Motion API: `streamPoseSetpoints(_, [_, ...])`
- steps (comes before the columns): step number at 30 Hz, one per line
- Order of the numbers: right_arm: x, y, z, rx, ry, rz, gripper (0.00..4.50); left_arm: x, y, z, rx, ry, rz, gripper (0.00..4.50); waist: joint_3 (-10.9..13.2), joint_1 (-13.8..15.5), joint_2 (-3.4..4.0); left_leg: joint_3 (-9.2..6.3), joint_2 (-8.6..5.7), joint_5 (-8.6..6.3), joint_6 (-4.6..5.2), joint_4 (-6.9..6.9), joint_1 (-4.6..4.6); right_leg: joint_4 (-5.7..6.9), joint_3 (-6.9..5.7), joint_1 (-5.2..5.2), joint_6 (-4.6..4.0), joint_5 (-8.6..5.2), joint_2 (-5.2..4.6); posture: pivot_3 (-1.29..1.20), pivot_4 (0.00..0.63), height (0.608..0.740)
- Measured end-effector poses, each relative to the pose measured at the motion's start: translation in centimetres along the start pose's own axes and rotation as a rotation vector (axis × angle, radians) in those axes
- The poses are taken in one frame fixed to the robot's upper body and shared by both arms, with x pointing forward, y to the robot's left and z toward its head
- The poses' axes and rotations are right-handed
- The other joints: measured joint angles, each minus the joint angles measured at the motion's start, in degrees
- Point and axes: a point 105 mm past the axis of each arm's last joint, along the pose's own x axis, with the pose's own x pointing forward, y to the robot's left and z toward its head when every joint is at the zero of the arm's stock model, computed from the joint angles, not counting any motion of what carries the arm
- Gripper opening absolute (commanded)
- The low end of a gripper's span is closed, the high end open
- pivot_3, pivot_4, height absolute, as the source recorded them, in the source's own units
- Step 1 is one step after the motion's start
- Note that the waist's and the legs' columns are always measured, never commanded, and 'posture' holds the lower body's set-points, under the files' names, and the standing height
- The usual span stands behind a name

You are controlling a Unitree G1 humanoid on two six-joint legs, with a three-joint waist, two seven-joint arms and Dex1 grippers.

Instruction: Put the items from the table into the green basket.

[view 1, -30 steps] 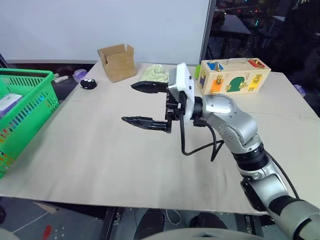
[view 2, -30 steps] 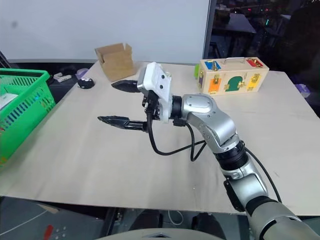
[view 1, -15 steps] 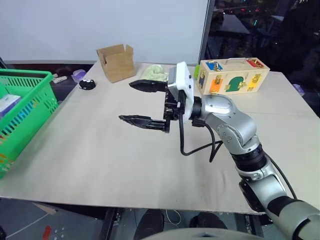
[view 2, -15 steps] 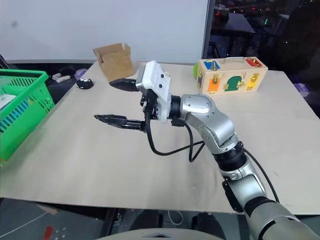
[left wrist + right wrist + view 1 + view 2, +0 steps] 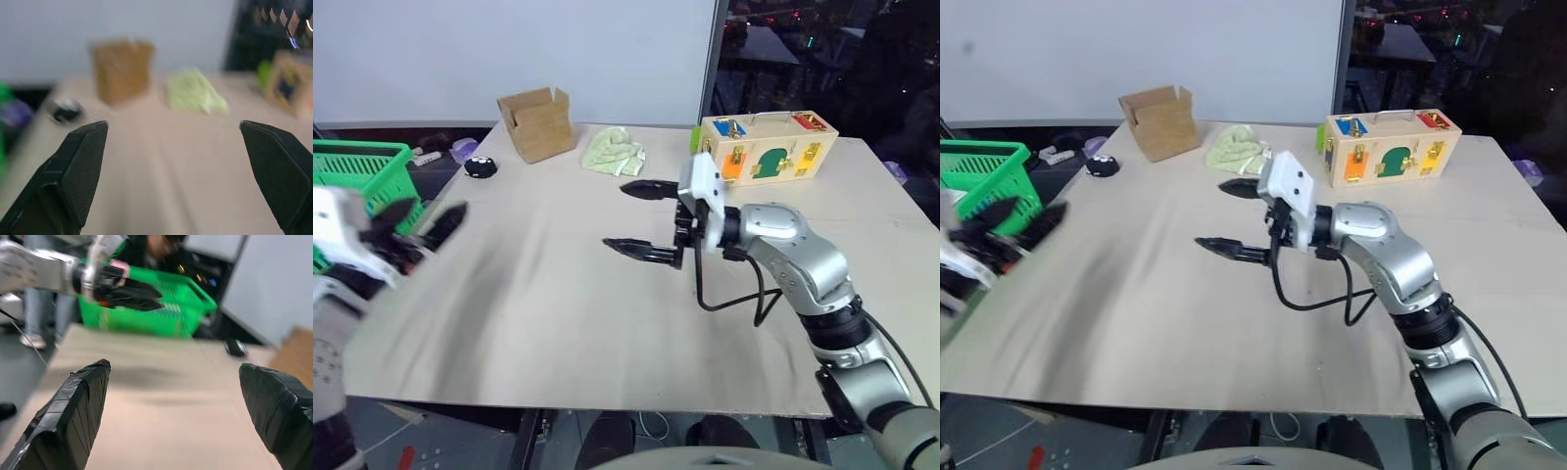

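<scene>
**Both end effectors spread wide over a bare stretch of tabletop**

The left end effector (image 5: 419,223) hangs at the near left edge of the tabletop (image 5: 558,323), blurred, its two black fingers spread wide and empty. Just behind it, off the tabletop's left edge, stands the green basket (image 5: 357,171); what lies inside cannot be made out.

The right end effector (image 5: 641,217) hovers above the middle of the tabletop, pointing toward the left one, well apart from it. Its fingers (image 5: 73,406) are also spread wide with nothing between them, and the tabletop under them is bare.

Beyond the right end effector lies a crumpled pale green cloth (image 5: 615,152). To its far right stands a wooden box (image 5: 767,147) with coloured latches. Beyond the left end effector sits a small black object (image 5: 481,166), and farther back an open cardboard box (image 5: 538,122).
</scene>
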Motion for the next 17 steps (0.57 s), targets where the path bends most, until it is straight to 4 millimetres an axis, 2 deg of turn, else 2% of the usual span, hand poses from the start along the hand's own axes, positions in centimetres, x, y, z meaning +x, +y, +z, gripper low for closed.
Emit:
streamPoseSetpoints(4, [-3.2, -1.3, -2.5, -0.002, 0.13, -0.105, 4.5, 0.4, -4.5, -1.3, 0.013, 0.041, -0.137, 4.49, -0.04, 0.02, -0.06, 0.09, -0.01, 0.0, 0.01, 0.03, 0.01, -0.05, 0.09, 0.02, 0.0, 0.0, -0.01, 0.13, 0.0, 0.74])
streamPoseSetpoints(6, [-4.6, -1.6, -3.6, 0.006, 0.184, -0.151, 4.5, 0.0, -5.5, -1.9, -0.004, 0.054, -0.164, 4.49, -0.01, -0.03, 0.06, 0.16, -0.01, 0.0, 0.01, 0.03, 0.02, -0.07, 0.17, 0.01, 0.0, 0.0, -0.01, 0.12, 0.0, 0.74])
streamPoseSetpoints(7, [-5.9, -1.8, -4.5, 0.022, 0.227, -0.186, 4.5, -0.4, -6.2, -2.3, -0.018, 0.065, -0.182, 4.49, -0.01, -0.03, 0.11, 0.22, -0.01, -0.02, 0.04, 0.03, 0.02, -0.08, 0.21, 0.01, 0.0, -0.01, -0.02, 0.12, 0.0, 0.74])
streamPoseSetpoints(8, [-8.3, -2.3, -6.2, 0.057, 0.308, -0.259, 4.5, -1.1, -7.2, -3.2, -0.048, 0.096, -0.208, 4.49, 0.0, -0.02, 0.12, 0.28, -0.01, -0.05, 0.09, 0.03, 0.02, -0.08, 0.27, -0.01, 0.0, -0.02, -0.02, 0.12, 0.0, 0.74])
streamPoseSetpoints(9, [-8.9, -2.4, -6.4, 0.063, 0.323, -0.275, 4.5, -1.3, -7.4, -3.4, -0.052, 0.105, -0.211, 4.49, 0.01, -0.02, 0.14, 0.28, 0.0, -0.06, 0.1, 0.03, 0.02, -0.08, 0.28, -0.01, 0.0, -0.02, -0.01, 0.11, 0.0, 0.74])
streamPoseSetpoints(10, [-10.2, -2.5, -6.9, 0.074, 0.36, -0.311, 4.5, -1.6, -7.7, -3.7, -0.054, 0.121, -0.205, 4.49, 0.03, -0.13, 0.21, 0.31, 0.02, -0.06, 0.11, 0.03, 0.07, -0.06, 0.33, -0.01, -0.01, -0.02, 0.04, 0.11, 0.0, 0.74])
streamPoseSetpoints(13, [-12.9, -1.7, -7.7, 0.079, 0.436, -0.352, 4.5, -3.0, -8.6, -4.6, -0.057, 0.173, -0.211, 4.49, 0.03, -0.34, 0.24, 0.46, 0.05, -0.09, 0.16, 0.03, 0.13, -0.11, 0.5, 0.02, -0.01, -0.04, 0.08, 0.11, 0.0, 0.74])
streamPoseSetpoints(15, [-14.8, -1.4, -8.6, 0.107, 0.495, -0.39, 4.5, -4.1, -8.3, -5.4, -0.068, 0.219, -0.187, 4.49, 0.05, -0.62, 0.27, 0.6, 0.03, -0.11, 0.19, 0.09, 0.14, -0.13, 0.64, 0.01, -0.01, -0.06, 0.07, 0.11, 0.0, 0.74])
streamPoseSetpoints(17, [-15.6, -1.2, -8.9, 0.115, 0.517, -0.405, 4.5, -4.5, -7.9, -5.5, -0.064, 0.227, -0.166, 4.49, 0.05, -0.85, 0.28, 0.66, 0.03, -0.1, 0.2, 0.12, 0.19, -0.13, 0.71, 0.02, -0.1, -0.18, 0.08, 0.11, 0.0, 0.74])
